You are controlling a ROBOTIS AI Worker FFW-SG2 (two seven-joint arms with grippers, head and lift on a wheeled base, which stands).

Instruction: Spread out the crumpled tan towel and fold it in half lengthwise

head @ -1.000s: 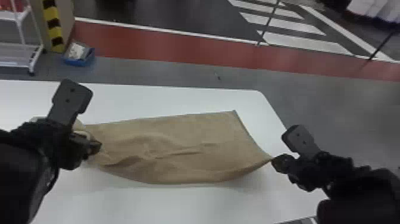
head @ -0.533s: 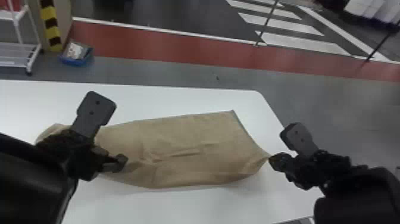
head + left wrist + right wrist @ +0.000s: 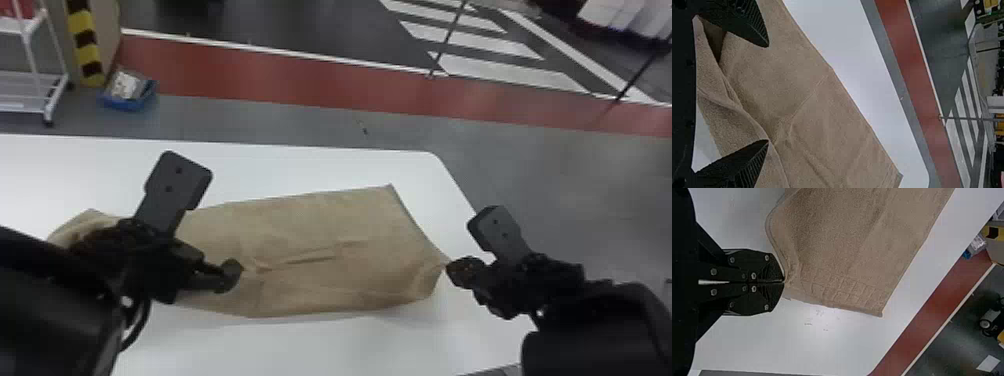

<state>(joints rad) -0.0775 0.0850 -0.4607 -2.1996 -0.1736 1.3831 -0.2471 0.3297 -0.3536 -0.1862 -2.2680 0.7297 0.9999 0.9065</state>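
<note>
The crumpled tan cloth towel lies across the head view's middle, probably light, soft and easy to wrinkle. At right, the black two-fingered right gripper clamps its corner; at left, the black left gripper, fingers apart, should better pinch a free corner.

Blue bin beside white rack
</note>
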